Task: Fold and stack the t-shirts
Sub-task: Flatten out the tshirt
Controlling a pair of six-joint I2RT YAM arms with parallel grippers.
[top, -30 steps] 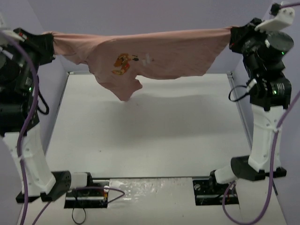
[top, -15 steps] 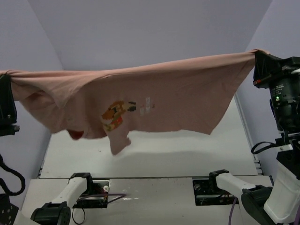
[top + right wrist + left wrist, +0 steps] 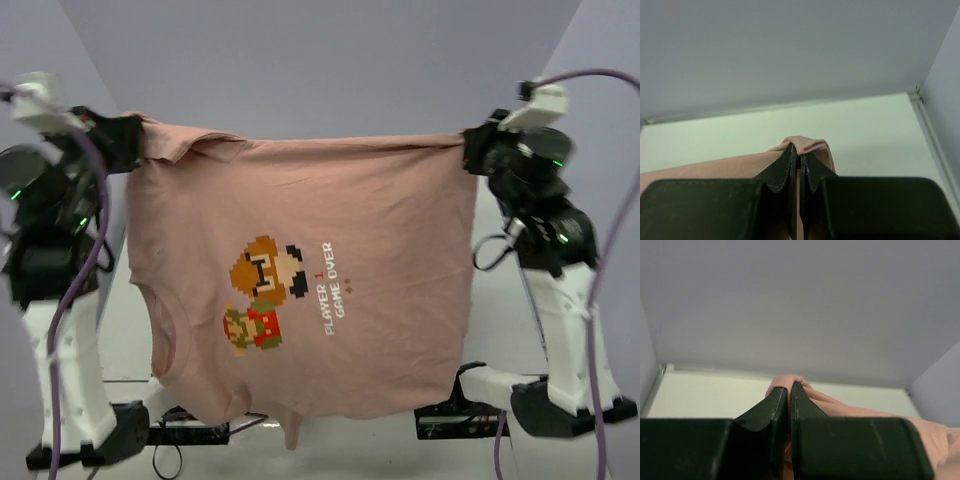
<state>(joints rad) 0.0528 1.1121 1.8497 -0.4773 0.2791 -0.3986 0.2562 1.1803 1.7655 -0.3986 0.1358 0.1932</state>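
The salmon-pink t-shirt [image 3: 380, 230] hangs flat in the air, stretched between both grippers, its pixel graphic and small text turned sideways. Its lower edge hangs down to the arm bases. My left gripper [image 3: 132, 140] is shut on the shirt's top left corner, and pink cloth [image 3: 785, 382] bunches at the closed fingertips in the left wrist view. My right gripper [image 3: 472, 148] is shut on the top right corner, with a fold of cloth [image 3: 807, 145] pinched between the fingertips in the right wrist view.
The white table [image 3: 115, 330] lies below, mostly hidden behind the hanging shirt. Pale purple walls [image 3: 320, 60] enclose the back and both sides. The arm bases [image 3: 470, 400] and purple cables stand at the near edge.
Both arms have lowered and drawn inward. The shirt, earlier a sagging strip between the grippers, now hangs as a flat sheet with its graphic facing the top camera.
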